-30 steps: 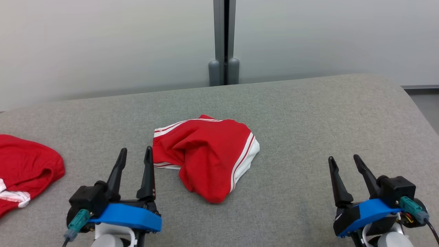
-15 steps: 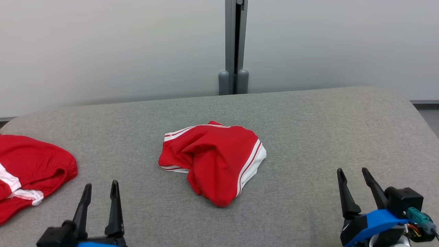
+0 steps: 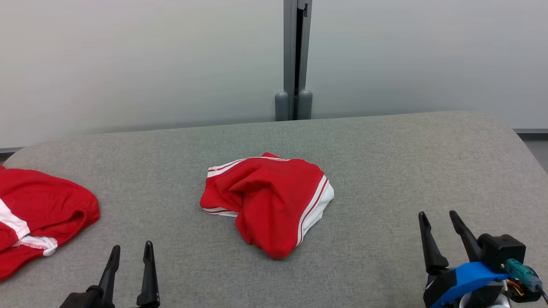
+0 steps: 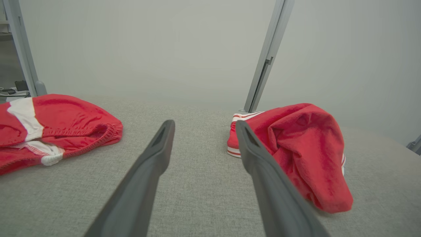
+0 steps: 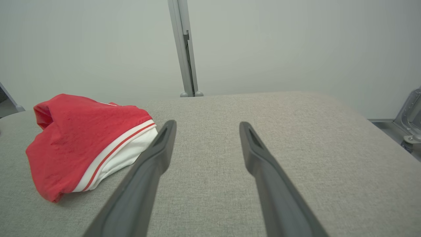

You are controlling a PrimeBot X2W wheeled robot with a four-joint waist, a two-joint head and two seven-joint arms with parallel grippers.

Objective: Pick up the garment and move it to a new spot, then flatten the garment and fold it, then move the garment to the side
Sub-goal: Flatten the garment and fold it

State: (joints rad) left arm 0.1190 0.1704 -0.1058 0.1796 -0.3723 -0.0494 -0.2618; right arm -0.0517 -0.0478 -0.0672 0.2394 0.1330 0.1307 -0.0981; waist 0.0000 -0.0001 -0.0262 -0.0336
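Observation:
A crumpled red garment [image 3: 267, 201] with white stripes lies in a heap at the middle of the grey padded table [image 3: 385, 171]. In the left wrist view the garment [image 4: 302, 144] sits ahead and to the right; in the right wrist view the garment [image 5: 85, 144] lies ahead and to the left. My left gripper [image 3: 132, 251] stands open at the bottom left, well short of the cloth, nothing between its fingers. My right gripper [image 3: 438, 217] stands open at the lower right, also apart from the cloth and empty.
A second red garment [image 3: 38, 214] with white trim lies at the table's left edge, also in the left wrist view [image 4: 56, 121]. A grey post [image 3: 293, 60] rises behind the table against a pale wall. The table's right side curves down to the floor [image 3: 537, 143].
The head camera has tilted up and shifted, so the whole picture slid. My left gripper has drawn back toward the bottom left, away from the garment. The garment lies as before.

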